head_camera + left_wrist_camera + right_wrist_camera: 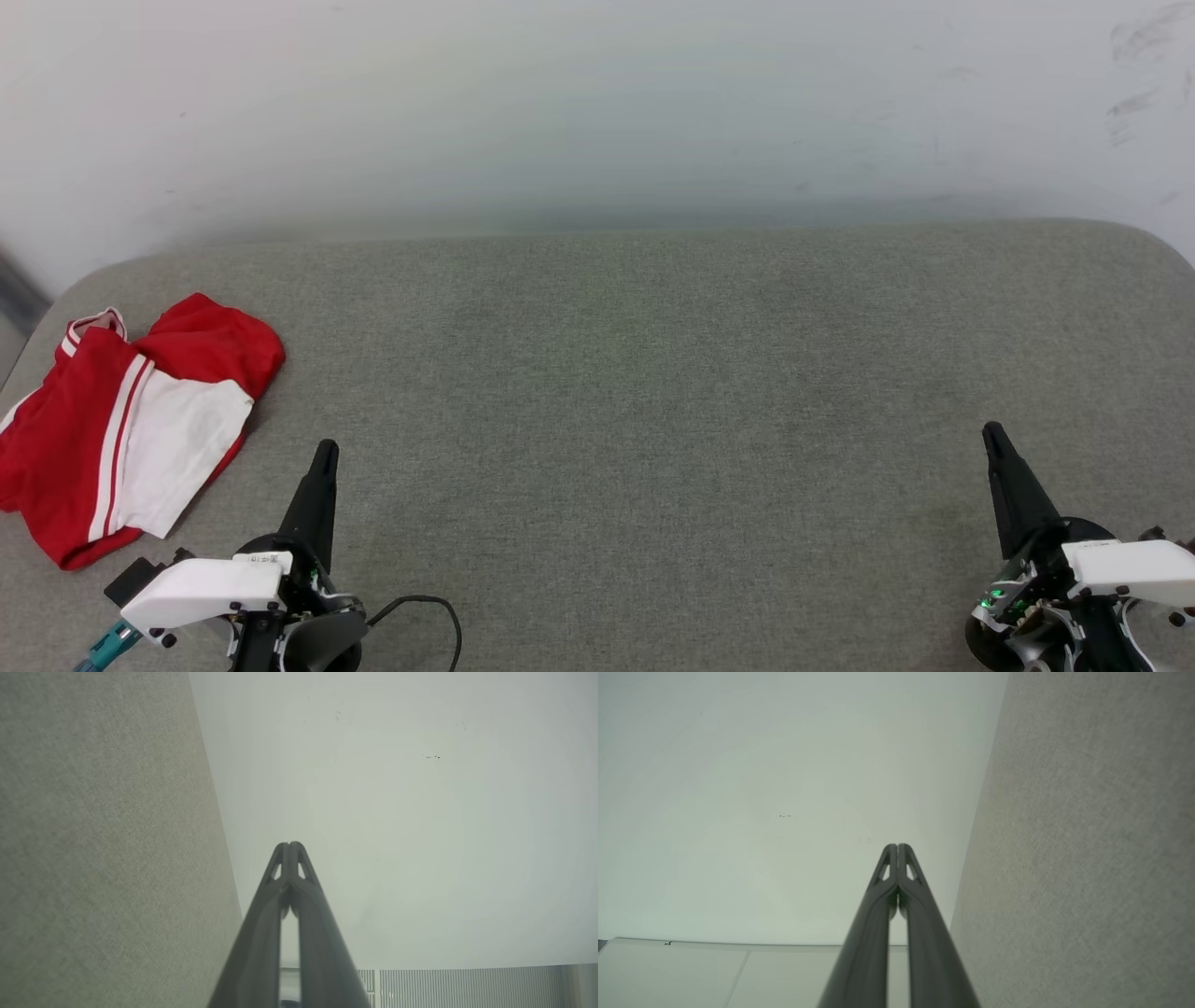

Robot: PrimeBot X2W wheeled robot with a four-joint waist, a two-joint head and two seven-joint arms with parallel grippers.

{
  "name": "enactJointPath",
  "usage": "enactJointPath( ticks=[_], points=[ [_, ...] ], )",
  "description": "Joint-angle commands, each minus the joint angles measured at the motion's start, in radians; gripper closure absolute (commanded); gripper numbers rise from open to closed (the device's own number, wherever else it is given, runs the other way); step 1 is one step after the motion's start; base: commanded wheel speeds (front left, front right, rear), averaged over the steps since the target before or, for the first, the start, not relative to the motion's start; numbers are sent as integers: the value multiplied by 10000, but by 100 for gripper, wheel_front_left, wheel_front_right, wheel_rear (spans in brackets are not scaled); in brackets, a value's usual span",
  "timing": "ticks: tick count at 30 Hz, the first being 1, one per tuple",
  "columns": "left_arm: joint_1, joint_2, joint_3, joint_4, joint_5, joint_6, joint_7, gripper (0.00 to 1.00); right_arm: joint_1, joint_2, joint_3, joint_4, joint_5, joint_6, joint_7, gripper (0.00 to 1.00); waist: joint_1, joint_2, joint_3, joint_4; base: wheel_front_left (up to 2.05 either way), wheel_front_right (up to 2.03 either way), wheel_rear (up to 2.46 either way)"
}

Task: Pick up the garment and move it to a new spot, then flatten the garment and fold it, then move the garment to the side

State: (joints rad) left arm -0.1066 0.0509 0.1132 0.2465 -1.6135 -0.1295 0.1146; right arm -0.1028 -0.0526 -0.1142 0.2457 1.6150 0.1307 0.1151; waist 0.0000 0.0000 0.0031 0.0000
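My left pincer [326, 452] and right pincer [991, 431]: both closed, empty.
I see the garment [121, 425] crumpled on the grey desk [653, 420], just left of the left pincer, well apart from the right.

red-and-white striped garment [121, 425], grey woven surface [653, 420]

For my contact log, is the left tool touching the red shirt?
Apart. The head view shows bare grey surface between the left tool and the garment.
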Motion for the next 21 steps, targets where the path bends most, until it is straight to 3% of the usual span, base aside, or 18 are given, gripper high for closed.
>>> enactJointPath(
  ticks=[1,21],
  points=[
    [-68,-10,24,-4,13,-40,20,100,-135,39,3,3,-47,0,8,100,0,0,0,0,0,0,0],
    [-68,-10,25,-4,12,-31,19,100,-135,38,6,3,-46,0,7,100,0,0,0,0,0,0,0]
  ],
)
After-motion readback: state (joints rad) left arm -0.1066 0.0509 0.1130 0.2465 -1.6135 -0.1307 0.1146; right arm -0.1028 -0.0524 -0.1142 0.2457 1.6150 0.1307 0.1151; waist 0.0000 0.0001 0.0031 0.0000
